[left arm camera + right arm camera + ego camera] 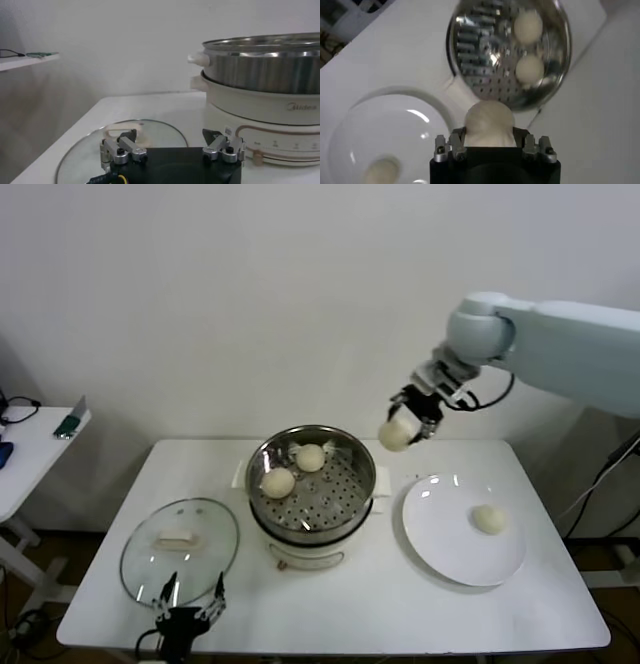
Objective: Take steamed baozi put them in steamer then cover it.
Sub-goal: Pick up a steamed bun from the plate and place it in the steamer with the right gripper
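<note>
My right gripper [402,428] is shut on a cream-white baozi [489,122] and holds it in the air, above the gap between the steamer's right rim and the white plate. The steel steamer [260,484] stands mid-table on its cream base, with two baozi [278,481] [311,457] on its perforated tray. Another baozi [489,519] lies on the plate [440,534]. The glass cover [150,569] lies flat on the table left of the steamer. My left gripper [187,605] hangs open low at the table's front edge, just in front of the cover [150,131].
A side table [30,454] with small items stands at the far left. The white wall runs close behind the table. Bare tabletop shows in front of the steamer and the plate.
</note>
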`<state>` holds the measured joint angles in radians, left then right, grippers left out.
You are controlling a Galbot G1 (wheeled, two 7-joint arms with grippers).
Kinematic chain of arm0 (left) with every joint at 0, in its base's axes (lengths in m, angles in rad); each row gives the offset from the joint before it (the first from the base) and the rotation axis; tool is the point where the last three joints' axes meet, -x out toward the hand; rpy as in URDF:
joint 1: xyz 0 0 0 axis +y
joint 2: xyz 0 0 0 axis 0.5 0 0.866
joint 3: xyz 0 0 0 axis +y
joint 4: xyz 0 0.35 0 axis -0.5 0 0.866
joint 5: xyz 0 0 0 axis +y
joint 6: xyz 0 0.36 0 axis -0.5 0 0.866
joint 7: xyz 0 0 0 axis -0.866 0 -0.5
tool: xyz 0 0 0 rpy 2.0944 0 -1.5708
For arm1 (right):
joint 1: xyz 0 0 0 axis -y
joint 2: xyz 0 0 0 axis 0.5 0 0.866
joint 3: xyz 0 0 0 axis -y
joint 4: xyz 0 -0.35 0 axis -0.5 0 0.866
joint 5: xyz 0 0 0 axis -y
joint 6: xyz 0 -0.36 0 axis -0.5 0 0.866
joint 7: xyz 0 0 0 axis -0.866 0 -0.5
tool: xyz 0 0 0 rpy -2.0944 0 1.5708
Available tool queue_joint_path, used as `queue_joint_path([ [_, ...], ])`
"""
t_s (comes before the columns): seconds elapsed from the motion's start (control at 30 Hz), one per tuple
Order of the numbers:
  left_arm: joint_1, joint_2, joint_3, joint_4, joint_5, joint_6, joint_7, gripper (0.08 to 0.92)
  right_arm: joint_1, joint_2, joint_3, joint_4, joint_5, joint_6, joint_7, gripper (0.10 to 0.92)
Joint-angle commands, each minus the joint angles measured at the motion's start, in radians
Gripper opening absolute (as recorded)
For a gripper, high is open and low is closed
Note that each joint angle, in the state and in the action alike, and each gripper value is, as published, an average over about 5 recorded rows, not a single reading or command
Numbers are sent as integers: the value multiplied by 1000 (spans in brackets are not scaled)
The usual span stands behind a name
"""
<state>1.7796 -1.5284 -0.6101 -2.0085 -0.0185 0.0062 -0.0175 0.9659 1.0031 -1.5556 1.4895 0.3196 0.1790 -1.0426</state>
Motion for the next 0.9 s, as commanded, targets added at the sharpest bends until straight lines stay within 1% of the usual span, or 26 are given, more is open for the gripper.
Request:
queue_joint_path([
  [0.03,2,2,-6,-2,-4,-1,-1,823,-24,160,24,120,-141,178,69,645],
  [0.2,4,-2,-6,-2,-4,-1,-2,823,-131,183,24,89,-255,201,158,645],
  [0.37,8,-3,-4,-2,-2,-3,-3,823,-231,192,21,46,-328,202,200,645],
  [0.6,12,1,-6,0,-3,-5,-4,823,-324,222,18,-19,-375,198,213,645],
  [0.9,12,4,-7,1,-4,-7,-6,823,-368,266,25,-87,-403,198,235,645],
])
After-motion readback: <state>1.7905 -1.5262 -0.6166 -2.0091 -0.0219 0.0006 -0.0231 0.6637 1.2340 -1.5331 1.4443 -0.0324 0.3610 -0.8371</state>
